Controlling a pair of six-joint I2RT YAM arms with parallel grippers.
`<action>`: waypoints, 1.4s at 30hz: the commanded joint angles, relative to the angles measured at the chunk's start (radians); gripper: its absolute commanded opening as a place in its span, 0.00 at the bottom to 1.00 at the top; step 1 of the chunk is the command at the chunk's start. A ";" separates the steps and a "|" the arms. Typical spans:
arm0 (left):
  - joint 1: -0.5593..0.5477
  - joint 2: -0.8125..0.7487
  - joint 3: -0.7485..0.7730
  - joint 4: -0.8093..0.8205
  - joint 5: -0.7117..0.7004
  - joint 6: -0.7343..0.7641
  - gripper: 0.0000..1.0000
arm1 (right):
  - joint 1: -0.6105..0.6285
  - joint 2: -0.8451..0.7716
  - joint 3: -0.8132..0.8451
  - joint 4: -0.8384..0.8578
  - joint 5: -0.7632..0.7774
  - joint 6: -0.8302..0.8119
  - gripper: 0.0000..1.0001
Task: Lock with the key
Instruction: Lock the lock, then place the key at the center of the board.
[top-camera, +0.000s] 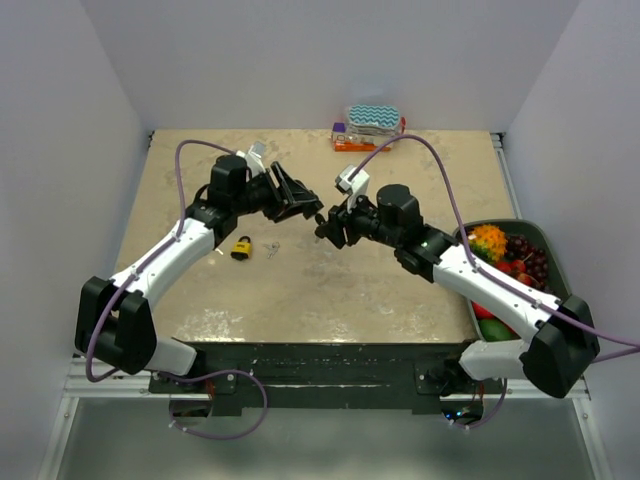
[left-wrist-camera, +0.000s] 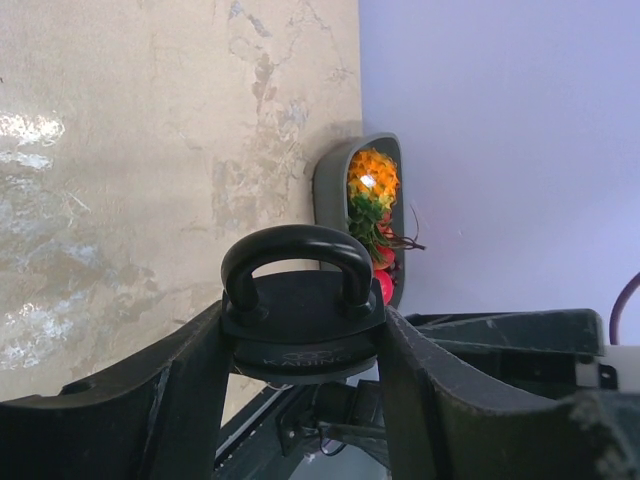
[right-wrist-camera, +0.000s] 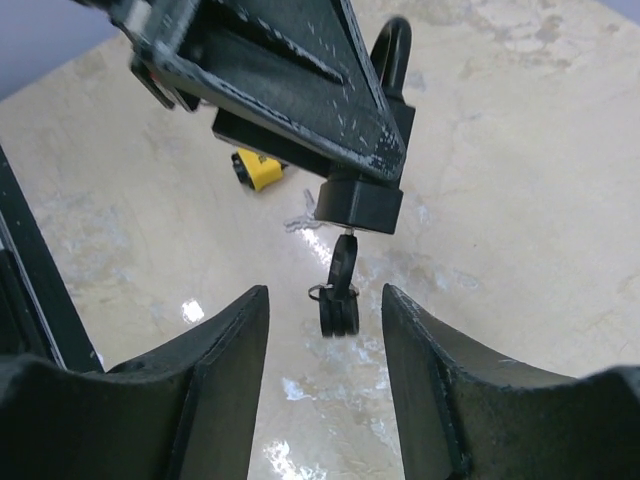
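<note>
On the left half of the counter (top-camera: 330, 290), a yellow padlock (top-camera: 242, 247) lies flat with some small, shiny keys just beside it. Above and to its right, my left gripper (top-camera: 297, 205) holds the black padlock (left-wrist-camera: 305, 335) off the surface, with the jaws clamped on the sides of its body. The shackle (left-wrist-camera: 297, 250) looks seated at both legs, though I cannot confirm that it is latched. The key (right-wrist-camera: 341, 290) hangs from the keyhole underneath. My right gripper (right-wrist-camera: 325, 305) sits around it with the jaws spread wide, one finger on each side and neither touching.

My worry is the close. The key's bow looks thin and hangs loose on its ring, so if I shut off-centre the jaws may push it sideways or pinch the ring instead. Turning without a firm hold would let the key slip. Too much torque could twist the padlock in the left jaws or drag the key out altogether. The two grippers are also very near each other, so a careless wrist roll risks a knock.

The counter is mottled beige stone with glossy reflections. A small patterned box (top-camera: 368, 125) stands at its far edge, and a dark basket (left-wrist-camera: 327, 190) of fruit sits at the right edge. Plain pale walls close in the counter on three sides.
</note>
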 joint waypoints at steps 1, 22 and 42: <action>-0.009 -0.065 0.005 0.109 0.051 -0.007 0.00 | 0.001 0.015 0.040 0.027 -0.025 -0.035 0.50; -0.021 -0.079 -0.004 0.118 0.048 -0.004 0.00 | -0.001 0.063 0.050 0.025 -0.026 -0.035 0.00; 0.050 0.094 0.262 -0.148 -0.142 0.280 0.00 | -0.007 -0.091 -0.088 -0.072 0.040 0.103 0.00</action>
